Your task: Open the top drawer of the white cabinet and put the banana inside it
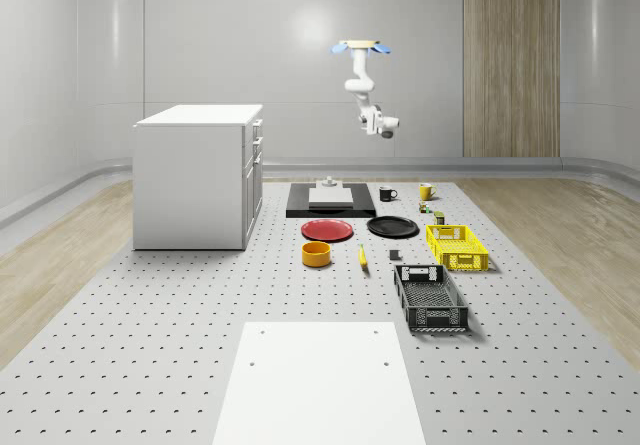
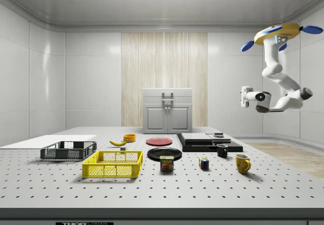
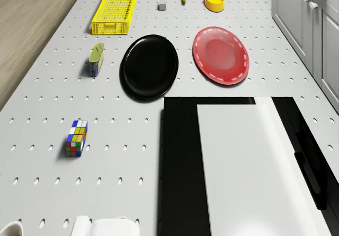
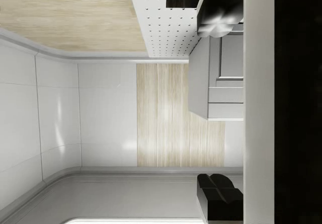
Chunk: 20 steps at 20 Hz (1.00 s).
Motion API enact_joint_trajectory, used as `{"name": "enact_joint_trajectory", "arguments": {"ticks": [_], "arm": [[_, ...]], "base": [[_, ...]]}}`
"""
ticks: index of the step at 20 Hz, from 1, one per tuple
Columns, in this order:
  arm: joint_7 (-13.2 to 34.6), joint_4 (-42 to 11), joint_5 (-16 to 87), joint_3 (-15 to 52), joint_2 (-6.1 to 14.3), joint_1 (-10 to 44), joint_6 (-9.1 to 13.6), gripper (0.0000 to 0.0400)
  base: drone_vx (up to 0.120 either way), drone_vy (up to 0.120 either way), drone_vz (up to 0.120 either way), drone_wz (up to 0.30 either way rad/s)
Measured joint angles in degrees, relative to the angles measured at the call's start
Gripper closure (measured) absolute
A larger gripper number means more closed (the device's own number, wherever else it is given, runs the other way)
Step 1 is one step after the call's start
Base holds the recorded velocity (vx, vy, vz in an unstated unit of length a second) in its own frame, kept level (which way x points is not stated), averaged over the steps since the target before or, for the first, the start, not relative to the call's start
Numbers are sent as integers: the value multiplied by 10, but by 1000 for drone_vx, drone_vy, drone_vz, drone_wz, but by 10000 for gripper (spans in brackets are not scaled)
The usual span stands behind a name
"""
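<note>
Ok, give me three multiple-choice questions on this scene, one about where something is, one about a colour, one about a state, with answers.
1. Where is the banana?
A. in the yellow crate
B. on the table beside the yellow bowl
C. in the end effector

2. What colour is the plate nearest the white cabinet?
A. red
B. black
C. blue

3. The cabinet's top drawer is
A. pulled out
B. shut
C. removed

Answers: 1 B, it lies on the table. 2 A, red plate sits cabinet-side. 3 B, front flush, while the drone hovers away.
</note>
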<state>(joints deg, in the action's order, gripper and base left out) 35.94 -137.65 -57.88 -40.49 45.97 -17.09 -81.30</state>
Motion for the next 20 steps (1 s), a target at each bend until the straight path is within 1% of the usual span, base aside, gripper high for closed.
{"name": "enact_joint_trajectory", "arguments": {"ticks": [16, 17, 19, 20], "arm": [[20, -14, 14, -38, 45, -63, -47, 0], [21, -15, 16, -40, 47, -67, -50, 0], [24, -16, 20, -43, 53, -73, -55, 0], [26, -16, 21, -44, 55, -77, -58, 0]], "base": [[120, -120, 120, 0], [120, -120, 80, 0], [120, -120, 0, 0], [120, -40, 0, 0]]}}
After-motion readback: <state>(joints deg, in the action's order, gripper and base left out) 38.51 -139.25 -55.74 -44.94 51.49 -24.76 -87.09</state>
